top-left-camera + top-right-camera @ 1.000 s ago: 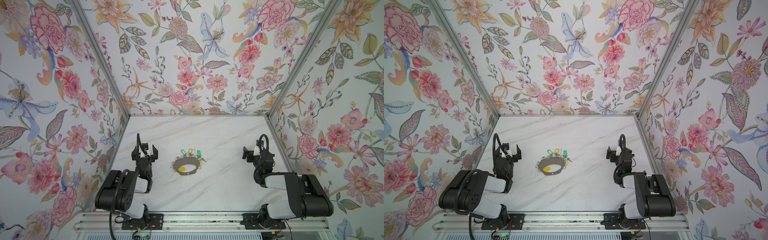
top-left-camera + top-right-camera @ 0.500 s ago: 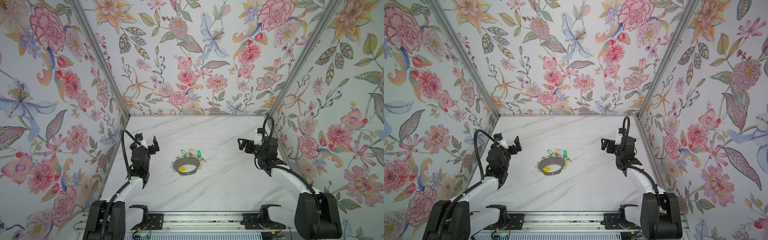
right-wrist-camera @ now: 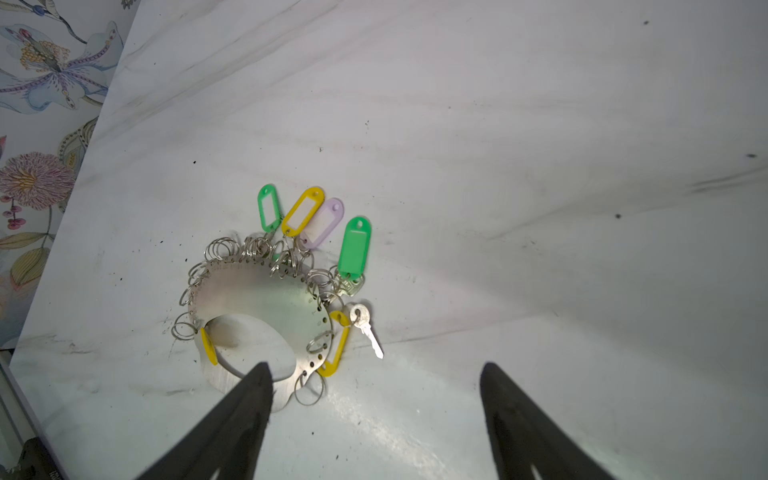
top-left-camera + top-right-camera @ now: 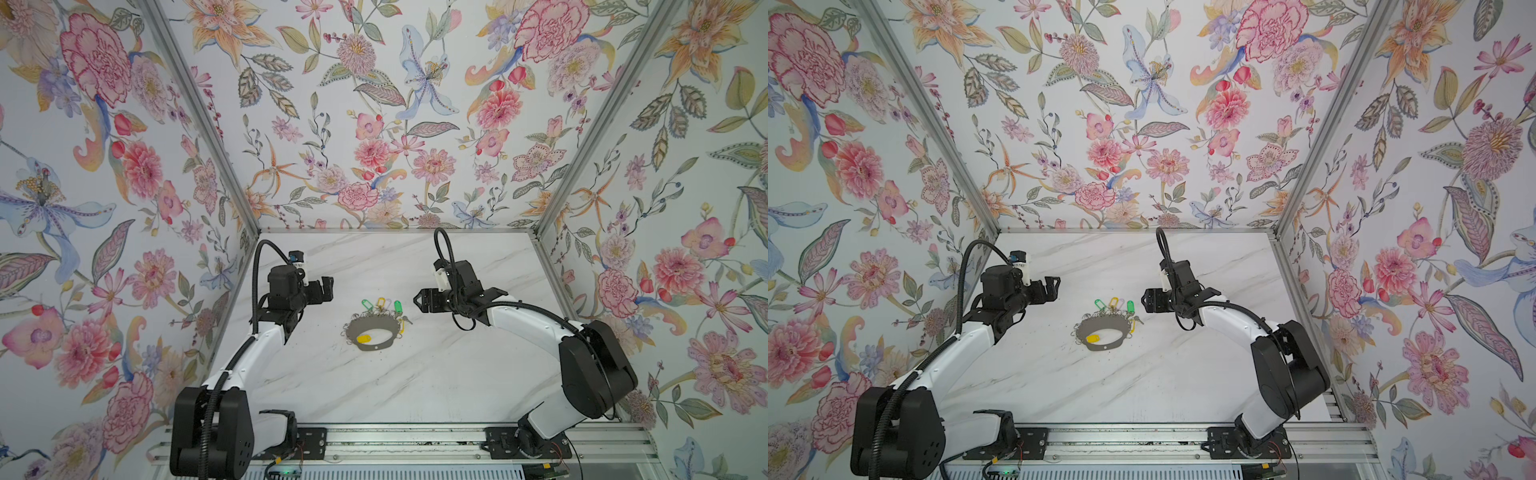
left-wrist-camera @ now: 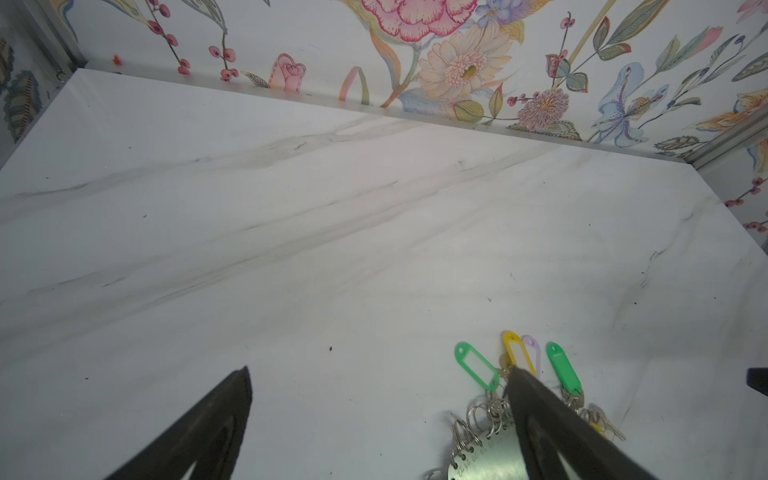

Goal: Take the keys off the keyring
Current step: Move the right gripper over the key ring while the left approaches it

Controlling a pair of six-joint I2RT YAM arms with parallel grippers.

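The keyring [image 4: 376,326] lay flat near the middle of the marbled tabletop [image 4: 374,395], seen in both top views. Small wire loops [image 3: 220,247] lined its outer edge. Taking the keyring as the clock's centre and the back wall as twelve o'clock, most of the keys [image 3: 354,245] fanned out between twelve and one o'clock. Their plastic tags pointed away from the plate: a green tag [image 3: 268,208], a yellow tag [image 3: 302,211], a pale lilac tag [image 3: 328,218] and a second green tag [image 4: 397,306]. Another yellow tag [image 4: 363,338] lay inside the plate's central hole. A further yellow one [image 3: 337,349] lay along the rim at about three o'clock, just beside a bare silver key [image 3: 368,328] resting on the tabletop.

The left end effector [image 4: 326,289] stood at about ten o'clock from the keyring, clear of it, with its jaws spread wide and nothing between them. In the left wrist view one of its dark fingers [image 5: 540,415] hid part of the plate and loops.

The right end effector [image 4: 419,300] stood at about two o'clock, near the green tag but apart from it. Its jaws were parted and empty. In the right wrist view one fingertip [image 3: 257,386] overlapped the plate's edge, and whether it touched could not be told.
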